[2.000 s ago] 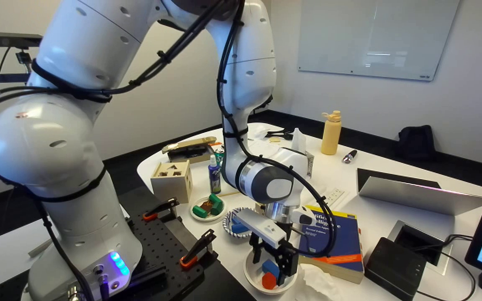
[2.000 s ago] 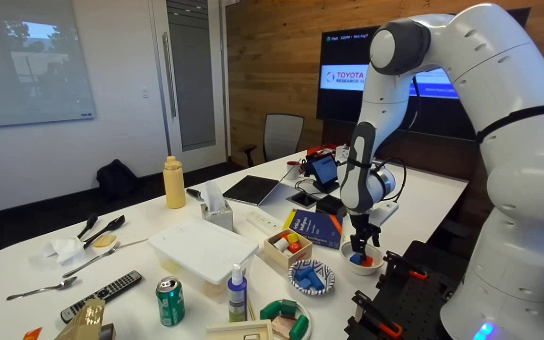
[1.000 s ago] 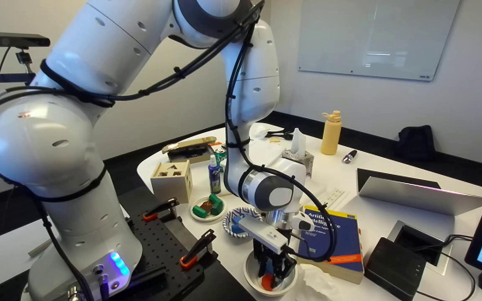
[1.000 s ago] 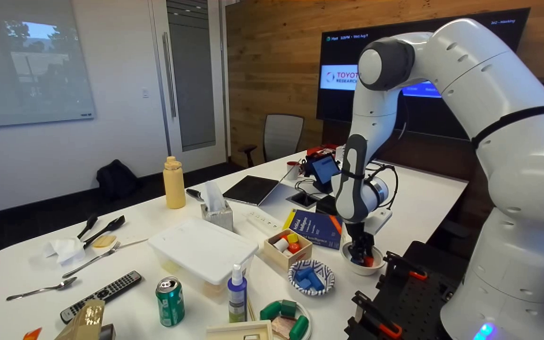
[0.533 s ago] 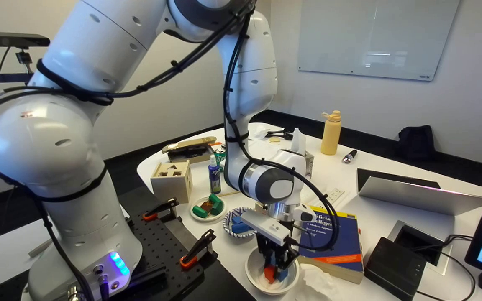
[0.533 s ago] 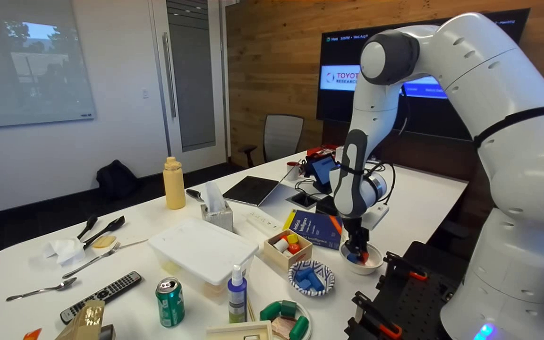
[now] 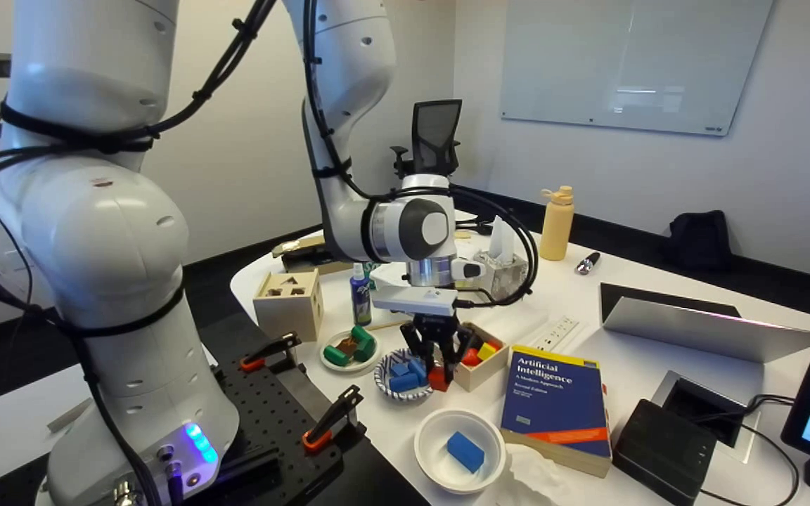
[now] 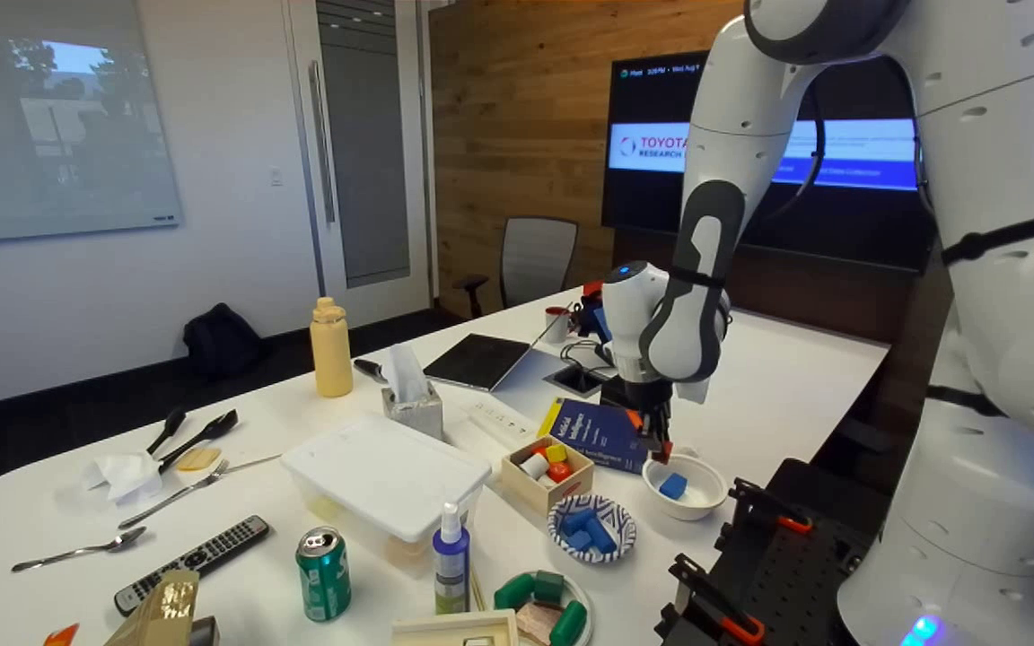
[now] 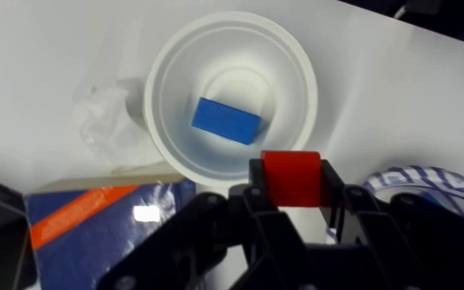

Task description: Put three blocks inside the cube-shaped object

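Claw (image 9: 293, 177) tight around red block (image 9: 291, 179), wooden cube (image 7: 285, 318) in both exterior views only.

arm (image 7: 92, 242): glossy white | wrist cap (image 7: 412, 230): grey | cables (image 7: 228, 59): black | base lights (image 7: 200, 443): blue | jaws: black, screwed

In an exterior view: looks obliquely down, arm base (image 7: 145, 414) near left, faces whiteboard (image 7: 630, 67) | in an exterior view: arm base near right, faces wall screen (image 8: 867, 152) | both exterior views share table (image 7: 560, 288) | wrist view: close, faces down at white bowl (image 9: 236, 48)
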You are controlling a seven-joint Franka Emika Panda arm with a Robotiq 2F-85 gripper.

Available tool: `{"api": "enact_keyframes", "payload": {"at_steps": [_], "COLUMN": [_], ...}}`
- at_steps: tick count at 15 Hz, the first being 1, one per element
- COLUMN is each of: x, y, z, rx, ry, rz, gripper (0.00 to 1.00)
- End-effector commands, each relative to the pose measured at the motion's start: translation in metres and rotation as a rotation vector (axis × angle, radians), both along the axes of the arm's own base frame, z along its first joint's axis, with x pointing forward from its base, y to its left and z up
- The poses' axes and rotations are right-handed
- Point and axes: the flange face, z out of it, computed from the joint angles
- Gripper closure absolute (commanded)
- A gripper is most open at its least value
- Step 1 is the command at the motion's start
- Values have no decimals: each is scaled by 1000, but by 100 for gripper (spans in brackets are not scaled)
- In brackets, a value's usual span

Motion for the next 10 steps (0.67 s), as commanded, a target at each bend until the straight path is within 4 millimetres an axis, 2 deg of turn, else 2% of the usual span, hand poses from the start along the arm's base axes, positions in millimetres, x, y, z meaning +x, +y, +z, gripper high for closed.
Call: {"api": "enact_keyframes", "payload": {"at_steps": [1, 6, 10], "x": [-8, -19, -48], "y": [88, 243, 358], "z": [27, 29, 55], "rx": [36, 113, 133], "ry": [-21, -21, -36], "rz": [211, 490, 592], "gripper": [92, 92, 92]}}
